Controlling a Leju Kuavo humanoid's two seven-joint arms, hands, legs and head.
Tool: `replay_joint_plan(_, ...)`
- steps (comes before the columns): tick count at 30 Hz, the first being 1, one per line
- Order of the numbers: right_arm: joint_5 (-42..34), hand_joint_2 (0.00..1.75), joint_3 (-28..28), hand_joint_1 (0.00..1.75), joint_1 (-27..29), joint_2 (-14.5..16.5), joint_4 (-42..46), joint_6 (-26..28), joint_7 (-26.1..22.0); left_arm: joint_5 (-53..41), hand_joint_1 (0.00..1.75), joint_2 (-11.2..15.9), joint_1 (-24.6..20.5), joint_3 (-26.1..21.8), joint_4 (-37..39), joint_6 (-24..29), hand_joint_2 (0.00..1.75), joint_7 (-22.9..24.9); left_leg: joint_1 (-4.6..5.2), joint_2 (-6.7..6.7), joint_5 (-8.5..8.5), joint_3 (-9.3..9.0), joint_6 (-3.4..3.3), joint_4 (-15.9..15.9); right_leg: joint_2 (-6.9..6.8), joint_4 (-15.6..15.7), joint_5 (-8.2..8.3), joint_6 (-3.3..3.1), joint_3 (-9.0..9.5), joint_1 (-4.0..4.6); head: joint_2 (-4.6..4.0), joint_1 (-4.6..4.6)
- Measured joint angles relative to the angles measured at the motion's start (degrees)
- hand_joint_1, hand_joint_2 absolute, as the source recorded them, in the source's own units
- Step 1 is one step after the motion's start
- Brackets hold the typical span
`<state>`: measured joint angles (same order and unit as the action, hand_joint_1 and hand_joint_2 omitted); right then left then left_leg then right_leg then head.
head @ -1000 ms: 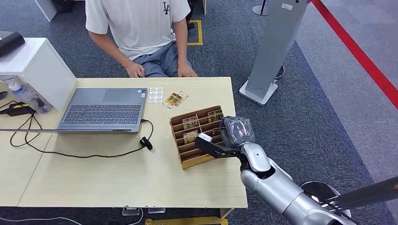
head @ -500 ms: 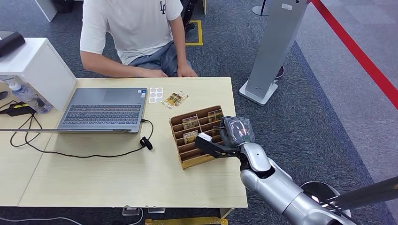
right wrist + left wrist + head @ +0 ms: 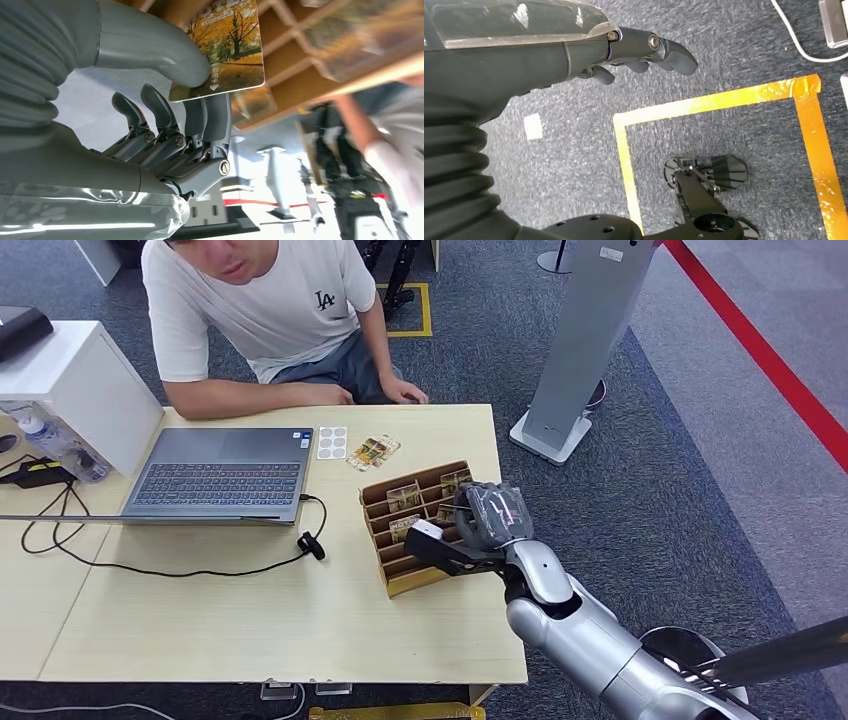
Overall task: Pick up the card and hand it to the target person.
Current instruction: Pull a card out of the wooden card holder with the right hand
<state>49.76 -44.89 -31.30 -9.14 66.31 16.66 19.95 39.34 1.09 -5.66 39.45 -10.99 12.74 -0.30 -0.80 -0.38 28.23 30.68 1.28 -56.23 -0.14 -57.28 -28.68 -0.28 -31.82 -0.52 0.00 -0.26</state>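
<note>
A wooden card rack (image 3: 400, 577) stands near the table's right edge with cards (image 3: 404, 497) in its slots. My right hand (image 3: 490, 520) sits over the rack's right side. In the right wrist view the thumb and fingers (image 3: 215, 120) of this hand (image 3: 165, 125) pinch a card (image 3: 227, 45) printed with yellow autumn trees, right by the rack's slots (image 3: 300, 75). A person in a white T-shirt (image 3: 260, 310) leans over the table's far edge, forearm on the tabletop. My left hand (image 3: 639, 47) hangs over the carpet and holds nothing.
An open laptop (image 3: 220, 475) lies at the table's left, its cable and plug (image 3: 312, 545) trailing beside it. Loose cards (image 3: 373, 451) and a sticker sheet (image 3: 332, 442) lie behind the rack. A white box (image 3: 80, 390) stands far left, a grey floor stand (image 3: 580, 340) to the right.
The person has leaned forward and to the left, laying an arm along the table edge. My right hand has shifted slightly left and farther over the rack.
</note>
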Motion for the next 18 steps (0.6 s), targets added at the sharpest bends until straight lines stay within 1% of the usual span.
replay_joint_plan(4, -5.1, 1.75, 0.0, 1.52, -0.4, 0.3, 5.3, 0.5, -3.1, 1.0, 0.00, 0.0, 0.1, 0.0, 0.0, -0.2, 1.75, 0.2, 0.00, 0.00, 0.00, 0.01, 0.00, 0.0, 0.00, 0.0, 0.00, 0.00, -0.01, 0.00, 0.00, 0.03)
replay_joint_plan(6, -5.6, 1.75, 0.0, 1.52, -0.6, 0.5, 7.8, 1.0, -3.7, 1.0, 0.00, 0.0, 0.2, 0.0, 0.0, 0.2, 1.75, 0.2, 0.00, 0.00, 0.00, 0.01, 0.00, 0.0, 0.00, 0.0, 0.00, 0.00, -0.01, 0.00, 0.00, 0.04)
replay_joint_plan(9, -5.7, 1.75, 0.0, 1.52, -0.7, 0.7, 8.7, 1.2, -3.9, 1.1, 0.00, 0.0, 0.2, 0.0, 0.0, 0.4, 1.75, 0.2, 0.00, 0.00, 0.00, 0.01, 0.00, 0.0, 0.00, 0.0, 0.00, 0.00, -0.01, 0.00, 0.00, 0.06)
replay_joint_plan(13, -10.7, 1.75, -0.4, 1.52, -0.9, 1.7, 15.8, 4.7, -8.5, 1.5, 0.00, 0.0, 0.3, 0.2, 0.0, 1.7, 1.75, 0.2, 0.00, 0.00, 0.00, 0.02, 0.00, 0.0, -0.01, 0.0, 0.00, 0.00, -0.01, 0.00, 0.00, 0.06)
replay_joint_plan(18, -13.2, 1.75, -1.0, 1.52, -1.0, 2.9, 17.6, 7.9, -12.2, 1.8, 0.00, 0.0, 0.3, 0.9, 0.0, 2.2, 1.75, 0.3, 0.00, 0.00, 0.00, 0.03, 0.00, 0.0, -0.01, 0.0, 0.00, 0.00, -0.01, 0.00, 0.00, 0.02)
